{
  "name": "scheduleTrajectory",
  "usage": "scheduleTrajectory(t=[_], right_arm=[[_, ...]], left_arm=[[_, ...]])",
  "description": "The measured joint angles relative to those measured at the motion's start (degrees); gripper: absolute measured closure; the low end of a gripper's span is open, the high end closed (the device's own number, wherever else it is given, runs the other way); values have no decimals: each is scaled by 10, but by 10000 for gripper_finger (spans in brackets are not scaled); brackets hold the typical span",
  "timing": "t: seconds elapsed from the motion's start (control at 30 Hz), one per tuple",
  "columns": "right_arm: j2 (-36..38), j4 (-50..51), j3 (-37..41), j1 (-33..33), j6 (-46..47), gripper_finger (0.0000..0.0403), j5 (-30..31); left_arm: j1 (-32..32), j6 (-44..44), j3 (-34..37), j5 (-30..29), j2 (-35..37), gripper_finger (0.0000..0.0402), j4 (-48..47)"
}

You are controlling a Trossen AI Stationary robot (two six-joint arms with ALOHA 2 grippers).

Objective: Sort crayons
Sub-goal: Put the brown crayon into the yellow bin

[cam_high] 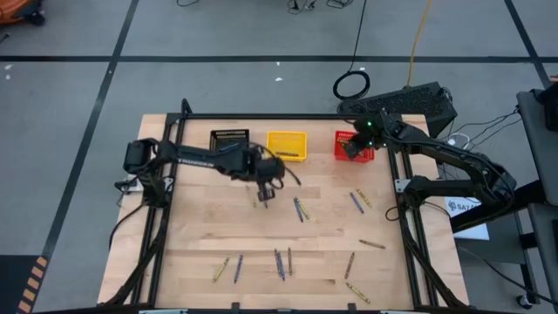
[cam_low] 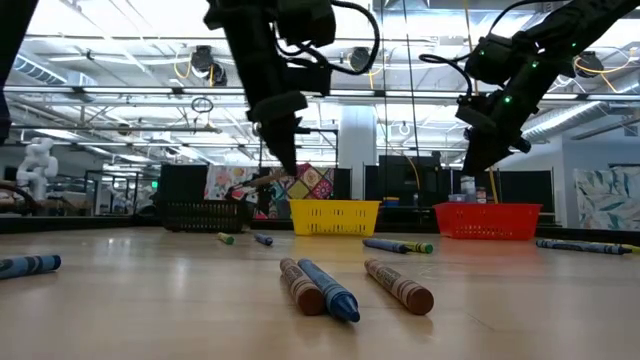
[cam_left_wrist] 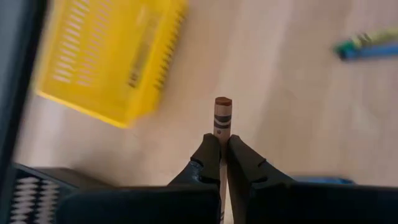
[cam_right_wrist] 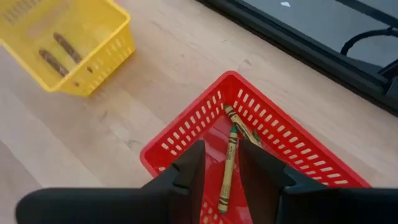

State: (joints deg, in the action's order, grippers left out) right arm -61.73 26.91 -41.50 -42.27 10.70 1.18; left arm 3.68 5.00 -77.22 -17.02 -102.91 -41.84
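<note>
Your left gripper (cam_left_wrist: 221,163) pinches a brown crayon (cam_left_wrist: 222,118) between its fingertips, the paper-wrapped end sticking out past them. Directly beyond your right gripper's (cam_right_wrist: 221,167) parted fingers, two yellow-olive crayons (cam_right_wrist: 227,167) lie in the red bin (cam_right_wrist: 186,130), touching near one end. Two brown ones (cam_right_wrist: 57,53) rest in the yellow bin (cam_right_wrist: 99,62). The rest lie scattered flat on the tabletop: blue, olive, brown.
</note>
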Motion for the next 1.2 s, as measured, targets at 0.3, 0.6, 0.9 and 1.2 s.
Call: scheduleTrajectory(t=[0.3,0.6,0.9,1.2], right_arm=[[0,-37,0,0,22,318,0],[0,-57,0,0,44,318,0],[0,-57,0,0,58,318,0],[0,-56,0,0,90,318,0]], left_arm=[[74,-112,-9,95,0,402,57],[150,-180,-9,169,0,401,163],[202,-210,-9,259,-1,393,220],[227,-219,-8,271,-56,389,240]])
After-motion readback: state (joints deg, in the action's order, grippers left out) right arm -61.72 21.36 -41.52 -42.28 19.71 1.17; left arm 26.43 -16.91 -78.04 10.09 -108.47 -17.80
